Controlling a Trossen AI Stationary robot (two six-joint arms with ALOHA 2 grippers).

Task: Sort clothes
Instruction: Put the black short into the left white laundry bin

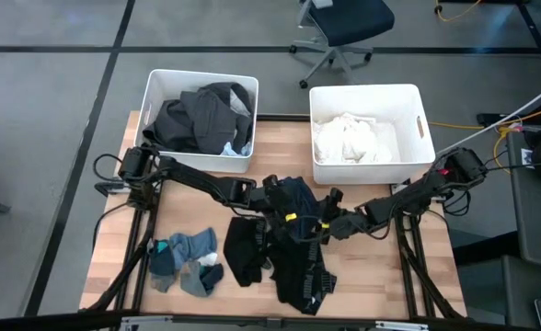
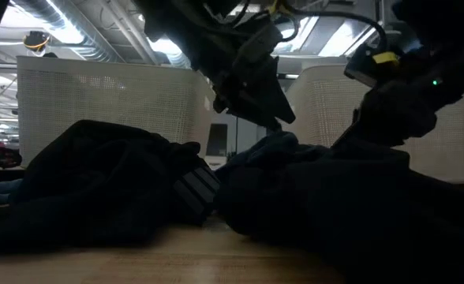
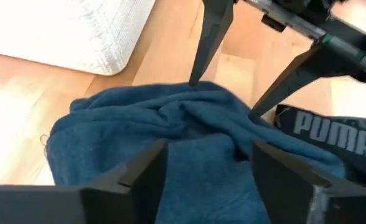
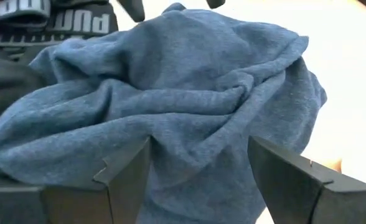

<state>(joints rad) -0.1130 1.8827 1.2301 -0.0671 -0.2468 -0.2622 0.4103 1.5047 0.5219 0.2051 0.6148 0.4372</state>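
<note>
Teal-blue, the crumpled soft garment (image 3: 189, 124) lies mid-table on the dark pile, and we have both the left gripper (image 3: 208, 165) and right gripper (image 4: 198, 165) spread wide, empty, astride it; next, we judge, one should close and lift.

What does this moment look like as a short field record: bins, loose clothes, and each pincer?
left bin: white bin at the table's far left, holding dark grey clothes
right bin: white bin at far right, holding white clothes
table centre: blue garment beside black Puma-branded garment
table near left: small grey-blue socks
left pincer: open, straddling the blue garment
right pincer: open, straddling the same garment from the opposite side
</note>
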